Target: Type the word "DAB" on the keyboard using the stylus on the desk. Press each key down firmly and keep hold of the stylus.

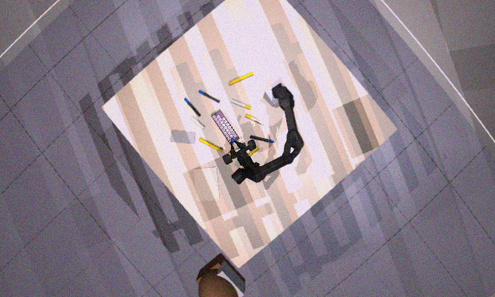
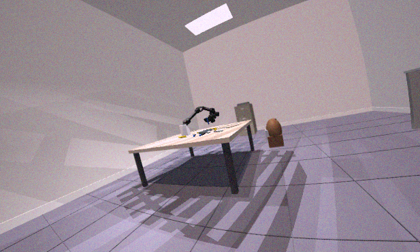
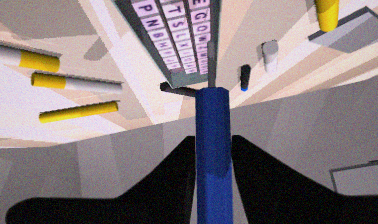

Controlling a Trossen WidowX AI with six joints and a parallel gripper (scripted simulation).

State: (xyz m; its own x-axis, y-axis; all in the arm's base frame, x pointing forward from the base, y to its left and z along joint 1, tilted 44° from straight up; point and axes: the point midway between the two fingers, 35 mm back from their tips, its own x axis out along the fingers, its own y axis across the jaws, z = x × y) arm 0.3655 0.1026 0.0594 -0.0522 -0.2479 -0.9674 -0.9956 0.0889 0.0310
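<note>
The keyboard (image 1: 223,123) (image 3: 176,31) lies on the desk with rows of pale lettered keys in a dark frame. My gripper (image 1: 236,145) (image 3: 213,143) is shut on the blue stylus (image 1: 233,140) (image 2: 207,120) (image 3: 213,117), whose thin grey tip points away from the fingers. In the exterior view, the gripper and stylus are raised above the desk. In the wrist view the tip overlaps the far end of the keyboard, seen at a slant, and hides some keys there. No contact with a key shows. P, N, T, S, G and O are readable; many other letters are too small.
Yellow sticks (image 1: 241,79) (image 1: 211,144) (image 3: 79,112), black-and-blue pens (image 1: 192,107) (image 1: 208,96) (image 1: 261,139) and white-and-yellow pens (image 1: 241,103) (image 3: 76,82) lie around the keyboard. A flat grey pad (image 1: 183,136) (image 3: 355,34) lies beyond one yellow stick.
</note>
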